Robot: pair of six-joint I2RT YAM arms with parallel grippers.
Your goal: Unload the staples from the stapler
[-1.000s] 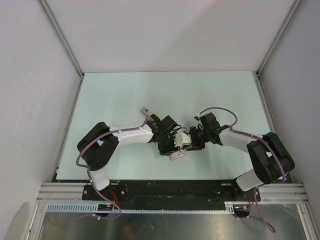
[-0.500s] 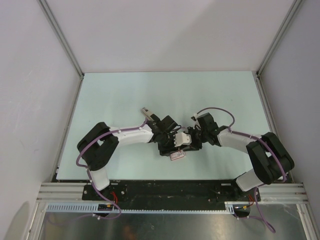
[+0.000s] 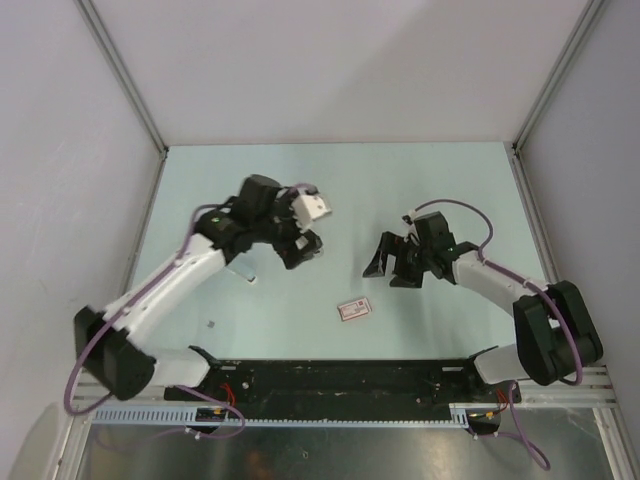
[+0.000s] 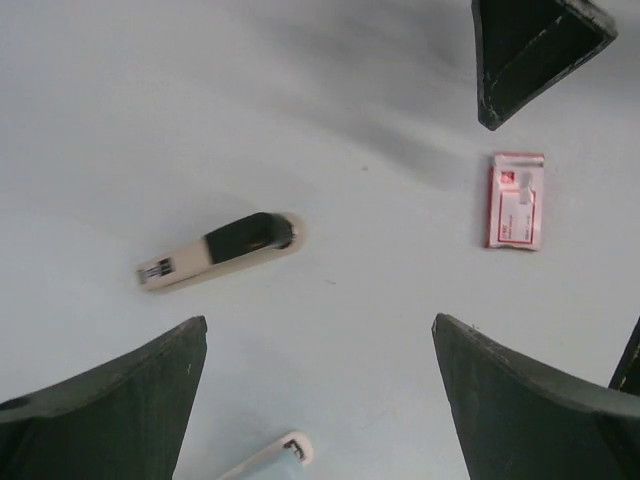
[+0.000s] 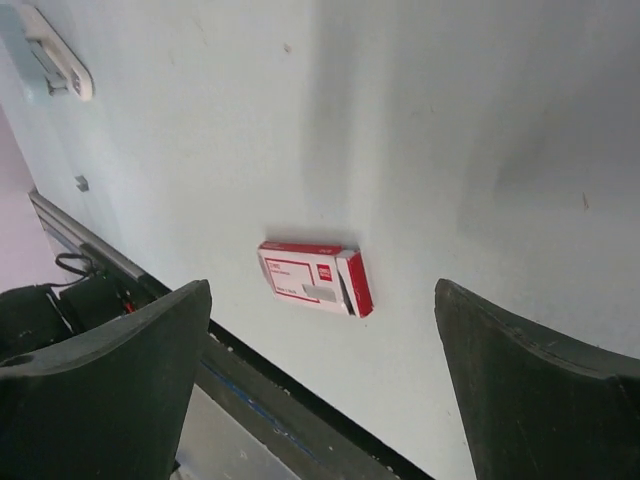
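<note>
The stapler lies flat on the table, black on top with a pale metal end, just ahead and to the left of my left gripper. That gripper hangs above it, open and empty. In the top view it hides the stapler. My right gripper hovers right of centre, also open and empty. A tiny grey bit, apparently the staples, lies alone near the front left.
A flat red and white box lies near the table's front edge, below the right gripper and also in the left wrist view. A pale blue and white elongated piece lies under the left forearm.
The two grippers stood close together near the front centre. The left arm has swung back and left, the right has risen slightly, and both jaws have opened wide.
</note>
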